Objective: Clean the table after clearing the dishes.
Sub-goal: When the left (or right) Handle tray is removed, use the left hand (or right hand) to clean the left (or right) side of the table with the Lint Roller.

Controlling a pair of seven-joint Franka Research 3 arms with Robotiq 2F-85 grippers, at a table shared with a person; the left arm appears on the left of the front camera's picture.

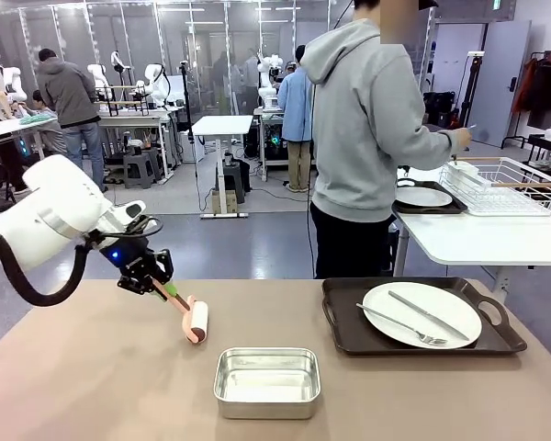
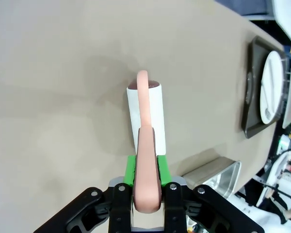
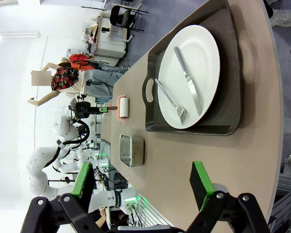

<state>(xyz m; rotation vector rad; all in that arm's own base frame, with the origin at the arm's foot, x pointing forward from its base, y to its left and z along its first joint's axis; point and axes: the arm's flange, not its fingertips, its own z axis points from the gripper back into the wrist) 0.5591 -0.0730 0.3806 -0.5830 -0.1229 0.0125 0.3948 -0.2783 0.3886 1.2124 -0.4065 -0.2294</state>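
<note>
Left gripper (image 2: 145, 167) is clamped tight on the pink handle of a lint roller (image 1: 196, 322); its white roll touches the table (image 1: 83, 386), left of centre. Right gripper (image 3: 143, 182) is fully open, holding nothing, hovering over the table's edge. 1 tray (image 1: 344, 335) sits on the table's right side carrying 1 plate (image 1: 445, 301), fork (image 1: 399, 323) and knife (image 1: 429, 315). Steel pan (image 1: 266, 381) is centre, nearest me. Person (image 1: 367, 138) faces the side table (image 1: 468, 241).

We rate the table (image 1: 92, 386) matt and smooth, the pan (image 1: 266, 410) brushed metal, the tray (image 1: 344, 323) dark plastic, 1 plate (image 1: 443, 303) glossy white, the roller handle (image 2: 146, 162) smooth pink plastic.
</note>
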